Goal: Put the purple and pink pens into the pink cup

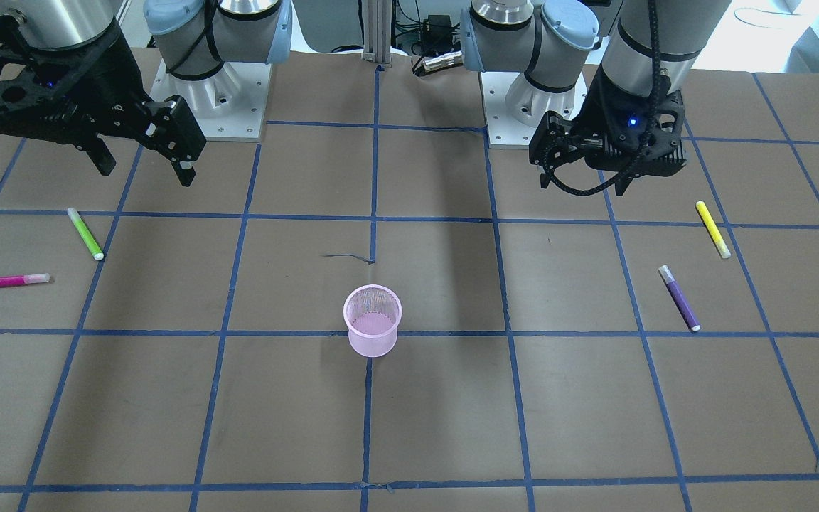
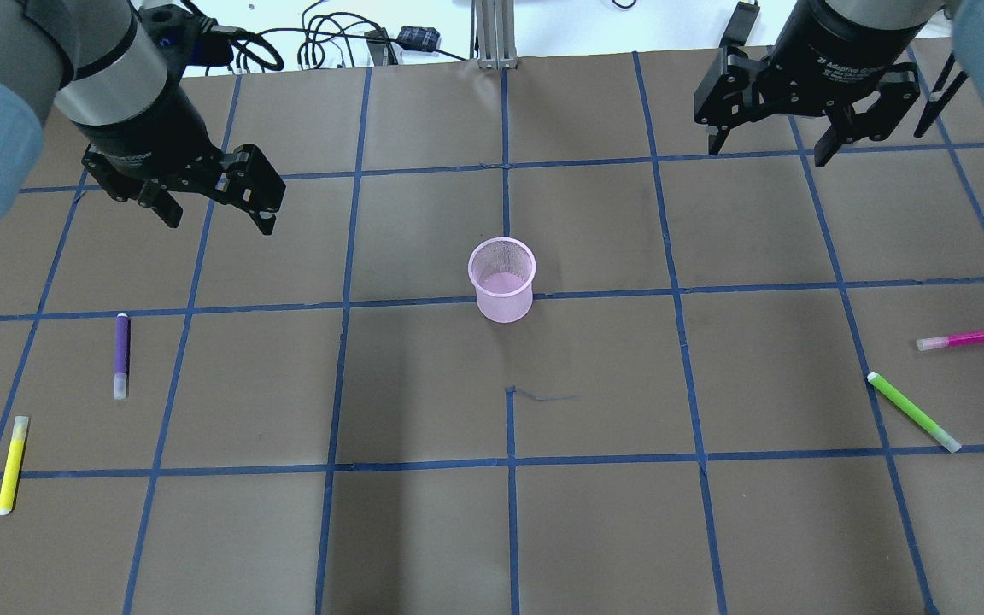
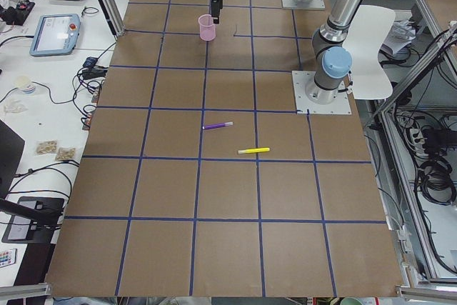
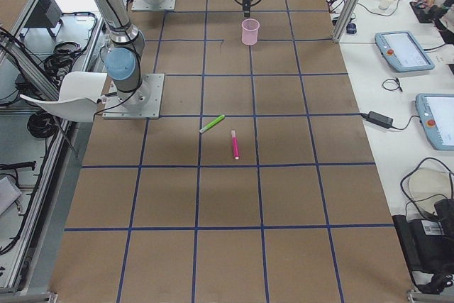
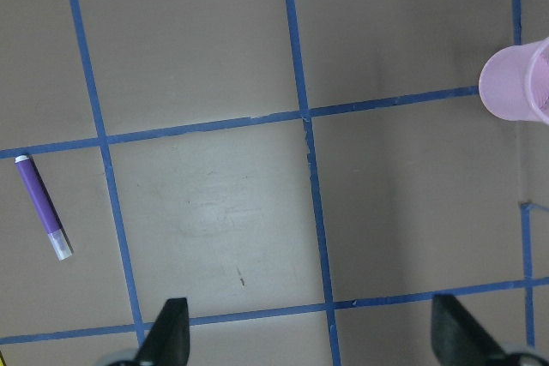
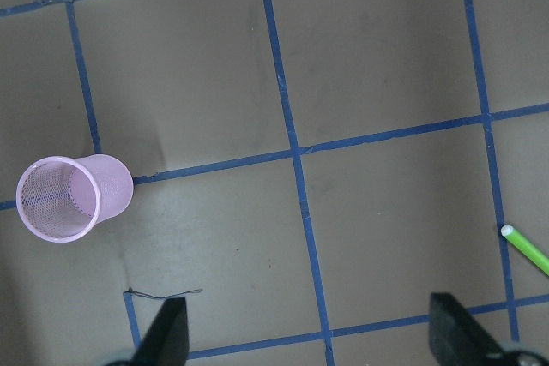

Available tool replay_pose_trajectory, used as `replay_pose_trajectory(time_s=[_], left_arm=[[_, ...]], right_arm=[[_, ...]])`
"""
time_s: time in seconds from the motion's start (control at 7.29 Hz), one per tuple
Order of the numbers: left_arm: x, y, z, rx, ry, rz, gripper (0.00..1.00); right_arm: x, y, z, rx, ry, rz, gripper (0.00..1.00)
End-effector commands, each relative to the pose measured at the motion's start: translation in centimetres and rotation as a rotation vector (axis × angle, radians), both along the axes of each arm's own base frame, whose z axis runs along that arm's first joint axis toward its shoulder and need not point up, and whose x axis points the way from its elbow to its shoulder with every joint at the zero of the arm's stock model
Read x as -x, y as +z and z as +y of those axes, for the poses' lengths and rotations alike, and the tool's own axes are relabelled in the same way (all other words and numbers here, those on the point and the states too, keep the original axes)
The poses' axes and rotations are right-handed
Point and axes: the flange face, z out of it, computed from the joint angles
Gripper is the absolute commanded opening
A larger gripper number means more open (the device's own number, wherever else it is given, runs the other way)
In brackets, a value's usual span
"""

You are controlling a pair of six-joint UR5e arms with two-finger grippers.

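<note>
A pink mesh cup (image 2: pixel 501 279) stands upright mid-table, also in the front view (image 1: pixel 372 320) and both wrist views (image 5: pixel 517 81) (image 6: pixel 72 198). A purple pen (image 2: pixel 121 355) lies at the table's left side (image 1: pixel 679 298) (image 5: pixel 43 207). A pink pen (image 2: pixel 966 338) lies at the table's right side (image 1: pixel 6 281). My left gripper (image 2: pixel 217 207) hovers open and empty above the table, beyond the purple pen. My right gripper (image 2: pixel 770 145) hovers open and empty far beyond the pink pen.
A yellow pen (image 2: pixel 12 464) lies nearer than the purple one. A green pen (image 2: pixel 913 411) lies near the pink pen and shows at the right wrist view's edge (image 6: pixel 526 249). Blue tape lines grid the brown table (image 2: pixel 424 530). Arm bases stand at the near side.
</note>
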Motion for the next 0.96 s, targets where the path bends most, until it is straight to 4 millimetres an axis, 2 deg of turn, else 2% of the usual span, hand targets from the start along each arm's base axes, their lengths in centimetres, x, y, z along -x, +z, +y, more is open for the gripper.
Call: replay_pose_trajectory(time_s=[0.0, 0.14, 0.41, 0.55, 0.69, 0.82], left_arm=[[-0.5, 0.0, 0.0, -0.003, 0.006, -0.015, 1.00], [-0.9, -0.1, -0.1, -0.005, 0.017, -0.013, 1.00], [-0.8, -0.3, 0.1, -0.018, 0.017, -0.014, 1.00], [-0.9, -0.6, 0.3, -0.040, 0.018, -0.014, 1.00], [-0.9, -0.6, 0.4, -0.044, 0.018, -0.014, 1.00], [-0.9, -0.7, 0.3, -0.044, 0.020, -0.011, 1.00]], right_arm=[[0.0, -0.1, 0.0, -0.002, 0.002, 0.001, 1.00], [0.0, -0.1, -0.1, -0.001, 0.002, -0.003, 1.00], [1.1, -0.4, -0.6, -0.006, 0.020, 0.008, 1.00], [2.6, -0.4, -1.0, -0.005, 0.110, 0.039, 1.00], [7.0, -0.8, -1.5, -0.026, 0.147, 0.074, 1.00], [12.8, -1.5, -1.5, -0.069, 0.219, 0.061, 1.00]])
